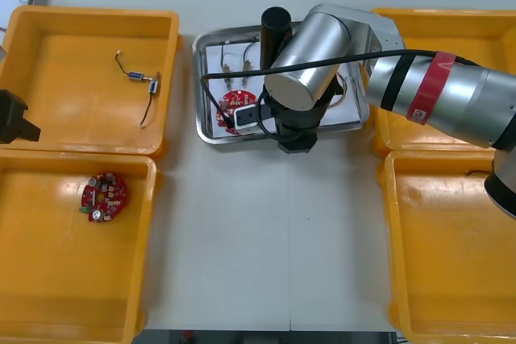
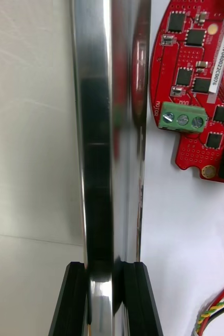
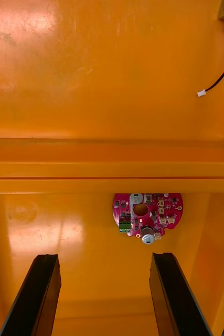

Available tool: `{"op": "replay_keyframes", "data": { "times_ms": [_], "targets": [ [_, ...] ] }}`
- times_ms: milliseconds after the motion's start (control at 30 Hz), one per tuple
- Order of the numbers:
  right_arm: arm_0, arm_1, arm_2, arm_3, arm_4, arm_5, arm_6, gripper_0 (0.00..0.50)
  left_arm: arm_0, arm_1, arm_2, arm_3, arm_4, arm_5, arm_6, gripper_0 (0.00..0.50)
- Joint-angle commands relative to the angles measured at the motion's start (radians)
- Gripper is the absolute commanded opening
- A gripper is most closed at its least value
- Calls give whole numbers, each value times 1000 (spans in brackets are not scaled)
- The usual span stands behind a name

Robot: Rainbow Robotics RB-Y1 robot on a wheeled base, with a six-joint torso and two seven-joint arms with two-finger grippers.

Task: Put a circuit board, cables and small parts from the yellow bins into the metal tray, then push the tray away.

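Right gripper (image 2: pixel 105 268) — jaws pinched on the metal tray (image 2: pixel 98 131) rim; the push would be skewed by a slip. Left gripper (image 3: pixel 105 256) idle over yellow bin (image 3: pixel 38 226), jaws spread.

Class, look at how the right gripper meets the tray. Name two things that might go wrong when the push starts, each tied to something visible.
1. The right gripper clamps just the thin, shiny near rim of the metal tray; it may slip off or tip the tray.
2. The circuit board and red and yellow cable lie loose close to that rim, so a jerk could slide them.
The left gripper hangs open over a yellow bin.
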Motion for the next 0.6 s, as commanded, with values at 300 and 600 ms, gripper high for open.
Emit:
{"op": "replay_keyframes", "data": {
  "times_ms": [300, 600],
  "targets": [
    [-81, 72, -63, 98, 6, -47, 38, 0, 13, 49, 31, -26, 7, 7, -66, 500],
    [-111, 76, -64, 135, 9, -59, 56, 0, 13, 49, 31, -26, 7, 7, -66, 500]
  ]
}}
